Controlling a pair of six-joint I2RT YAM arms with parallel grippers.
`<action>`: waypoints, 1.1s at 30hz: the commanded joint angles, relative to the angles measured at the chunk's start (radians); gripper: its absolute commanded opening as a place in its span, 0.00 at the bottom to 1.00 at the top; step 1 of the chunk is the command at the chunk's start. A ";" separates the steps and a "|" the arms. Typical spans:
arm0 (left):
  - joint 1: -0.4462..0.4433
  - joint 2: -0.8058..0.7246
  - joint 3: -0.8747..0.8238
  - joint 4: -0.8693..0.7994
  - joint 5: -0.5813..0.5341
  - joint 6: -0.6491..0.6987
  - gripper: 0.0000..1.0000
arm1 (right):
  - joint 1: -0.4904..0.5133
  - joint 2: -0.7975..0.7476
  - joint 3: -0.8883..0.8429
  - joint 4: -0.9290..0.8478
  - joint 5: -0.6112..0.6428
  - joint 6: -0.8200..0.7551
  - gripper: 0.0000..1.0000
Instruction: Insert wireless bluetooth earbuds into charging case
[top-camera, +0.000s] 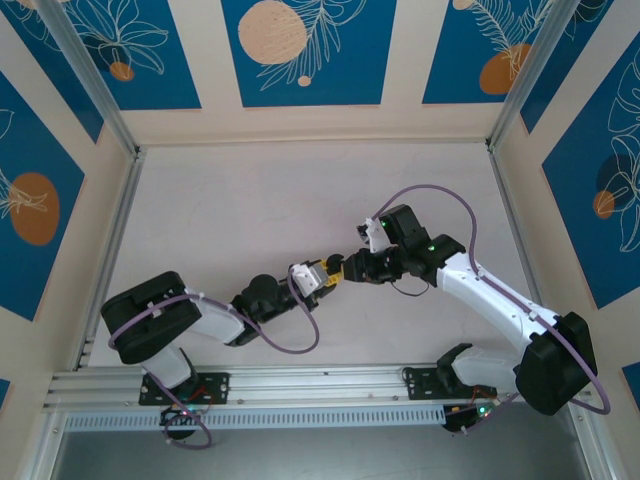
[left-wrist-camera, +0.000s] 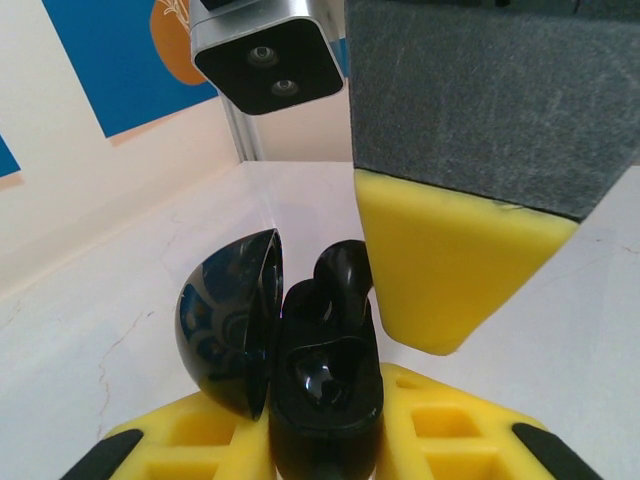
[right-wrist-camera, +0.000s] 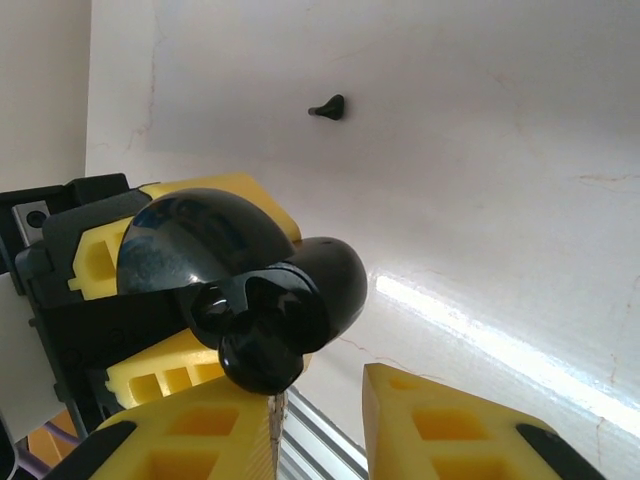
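Now, left hand (left-wrist-camera: 320, 448) gripping open black case (left-wrist-camera: 325, 385), earbud (left-wrist-camera: 342, 275) resting inside, right hand (right-wrist-camera: 320, 385) narrowly parted alongside.

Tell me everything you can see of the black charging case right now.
The black charging case is small, rounded, glossy plastic, and open: domed lid swung aside, the base's moulded wells exposed. A glossy black piece, likely an earbud, stands up from the base. The left gripper's yellow fingers clamp the base from both sides; a right finger sits close beside the upright piece.
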 joint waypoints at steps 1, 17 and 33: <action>-0.010 -0.030 -0.011 0.007 -0.011 0.004 0.24 | -0.008 0.004 0.028 0.003 0.005 -0.009 0.27; -0.011 -0.036 -0.016 -0.001 -0.009 0.006 0.25 | -0.022 -0.021 0.023 0.028 -0.010 -0.018 0.27; -0.011 -0.034 -0.016 0.001 -0.002 0.005 0.25 | -0.106 -0.133 -0.014 0.075 -0.178 -0.015 0.26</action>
